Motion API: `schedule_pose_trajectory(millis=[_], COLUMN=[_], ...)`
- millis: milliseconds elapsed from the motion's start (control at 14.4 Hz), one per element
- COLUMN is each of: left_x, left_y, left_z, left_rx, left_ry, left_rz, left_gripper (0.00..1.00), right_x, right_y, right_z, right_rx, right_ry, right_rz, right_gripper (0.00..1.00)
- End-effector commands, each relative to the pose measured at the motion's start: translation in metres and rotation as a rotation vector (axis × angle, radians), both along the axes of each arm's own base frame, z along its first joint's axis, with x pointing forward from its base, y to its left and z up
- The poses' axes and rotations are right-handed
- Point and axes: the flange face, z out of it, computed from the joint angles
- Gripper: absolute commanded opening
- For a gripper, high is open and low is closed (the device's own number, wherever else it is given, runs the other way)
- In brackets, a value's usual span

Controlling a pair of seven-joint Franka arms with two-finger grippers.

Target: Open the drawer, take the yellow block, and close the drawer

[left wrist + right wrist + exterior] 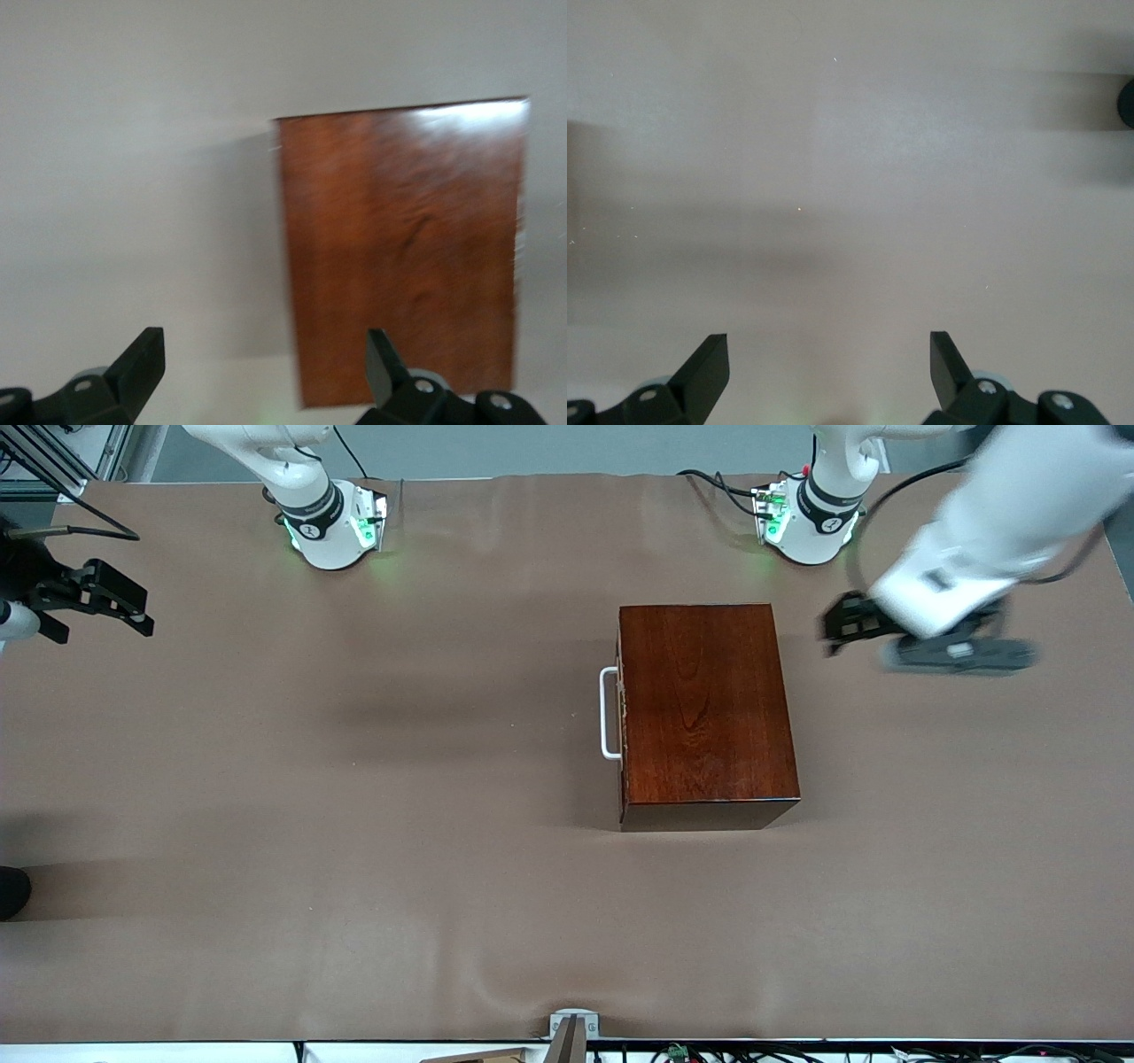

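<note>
The dark reddish-brown wooden box (704,708) stands on the table's middle, toward the left arm's end. Its drawer is shut, and the white U-shaped bar handle (609,714) points toward the right arm's end. The yellow block is hidden. My left gripper (837,627) is open and empty, in the air beside the box at the end away from the handle; the box also shows in the left wrist view (403,248) past my open left gripper (264,354). My right gripper (120,602) is open and empty over the table's edge at the right arm's end, over bare cloth (829,354).
A brown cloth (354,824) covers the whole table, with soft folds near the front edge. A small metal bracket (572,1027) sits at the middle of the edge nearest the front camera. A dark round object (11,892) shows at the table's edge at the right arm's end.
</note>
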Motion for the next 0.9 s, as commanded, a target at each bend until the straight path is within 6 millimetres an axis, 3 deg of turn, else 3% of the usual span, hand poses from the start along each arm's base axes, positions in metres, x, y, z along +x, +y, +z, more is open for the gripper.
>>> schedule_pose_trajectory(millis=[0,277,693,831], left_x=[0.0,-0.002,-0.017,-0.026], left_y=[-0.067,-0.168,-0.28,-0.305], left_z=[-0.026,-0.065,-0.132,-0.16], left_rx=[-0.014,-0.007,-0.032,-0.015], left_ry=[0.008,-0.034,-0.041,-0.082], left_rz=[0.054,0.034,0.138,0.132], left_gripper=[1.0,1.0,1.0,1.0], right_x=[0.002,0.002,0.003,0.003], right_y=[-0.002,-0.001,0.002,0.002], right_z=[0.003,0.004,0.003,0.003], right_rx=[0.003,0.003,0.003,0.003], right_ry=[-0.003,-0.005,-0.006,-0.006], right_rz=[0.002,0.003,0.009,0.009], right_gripper=[1.0,1.0,1.0,1.0])
